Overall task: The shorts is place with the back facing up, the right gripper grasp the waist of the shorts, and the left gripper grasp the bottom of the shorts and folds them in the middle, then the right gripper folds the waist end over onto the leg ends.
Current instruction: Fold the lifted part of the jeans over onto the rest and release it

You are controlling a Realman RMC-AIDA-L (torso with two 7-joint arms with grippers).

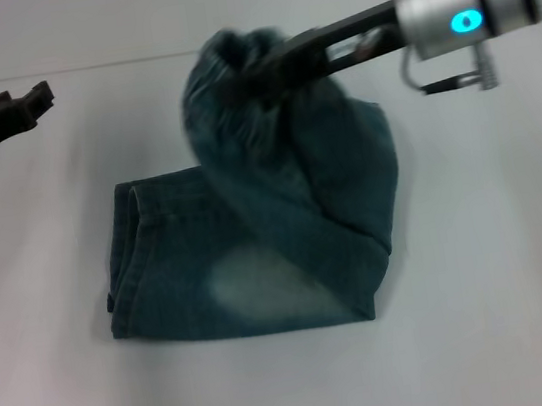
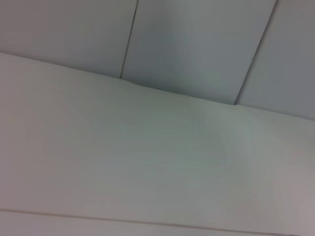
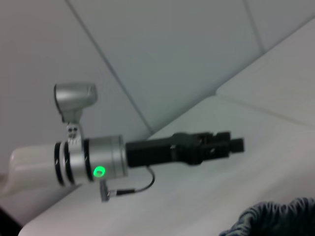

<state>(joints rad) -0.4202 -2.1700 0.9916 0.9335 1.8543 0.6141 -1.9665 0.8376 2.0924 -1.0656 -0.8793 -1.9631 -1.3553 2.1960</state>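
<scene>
The shorts are lying folded near the middle of a plain white table, with a pale faded patch facing up on the near part and doubled edges stacking along the side toward the robot's left. The waist end is hanging in the air above the far part of the fabric, bunching into a crinkled, dark lump and draping down toward the layer on the table.

The right gripper is reaching in from the robot's right on a silver wrist with a glowing light, and its black fingers are pinching tight on that lifted bunch of denim.

The left gripper is hovering off to the robot's left, well apart from the shorts and holding nothing. From the right wrist it is showing side-on over the white surface, with a green light shining on its silver wrist. Whether it is open or closed cannot be told.

Behind the table a pale grey wall of flat panels is running across, with thin dark seams dividing it. A corner of the denim is peeking into the right wrist view.
</scene>
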